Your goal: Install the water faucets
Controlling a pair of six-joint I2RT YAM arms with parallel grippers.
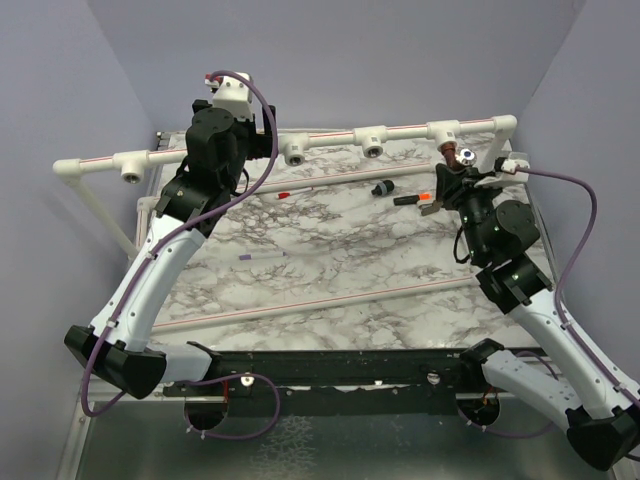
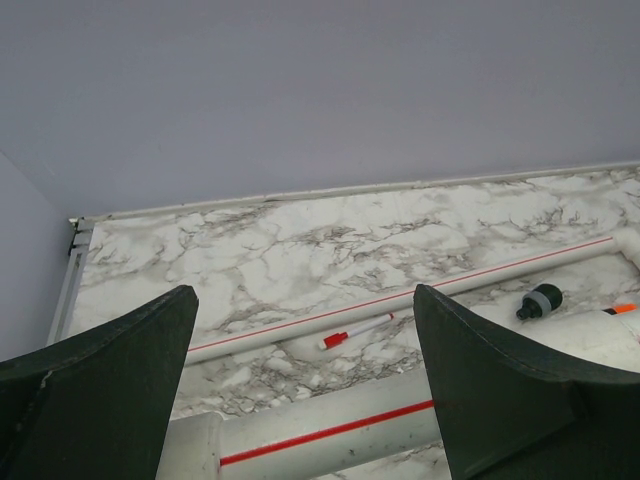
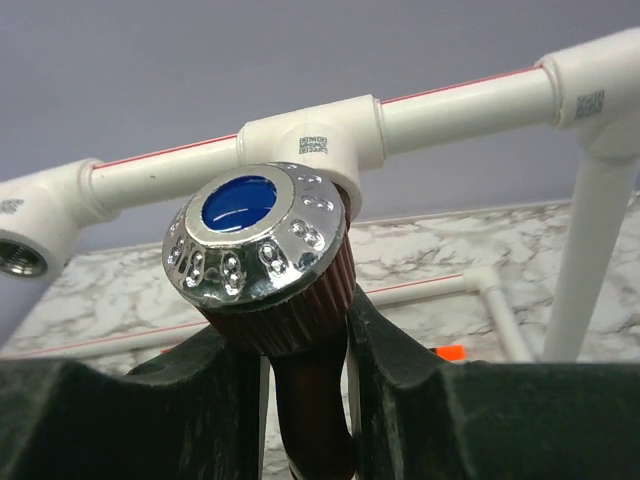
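My right gripper (image 3: 305, 385) is shut on the stem of the reddish-brown faucet (image 3: 300, 320). Its silvery cap with a blue centre (image 3: 255, 235) points up at the camera. In the top view the faucet (image 1: 463, 156) is held just in front of a white T-fitting (image 1: 445, 131) on the raised back pipe, which also shows in the right wrist view (image 3: 315, 140). I cannot tell whether the faucet touches the fitting. My left gripper (image 2: 305, 300) is open and empty above the white pipe (image 2: 330, 425) at the back left. The green faucet is out of view.
More T-fittings (image 1: 372, 141) with round sockets sit along the raised pipe. On the marble table lie a red-capped white stick (image 1: 283, 195), a purple-tipped stick (image 1: 262, 256), a black connector (image 1: 382, 187) and a black and orange piece (image 1: 415, 200). Thin pipes (image 1: 330, 300) lie across it.
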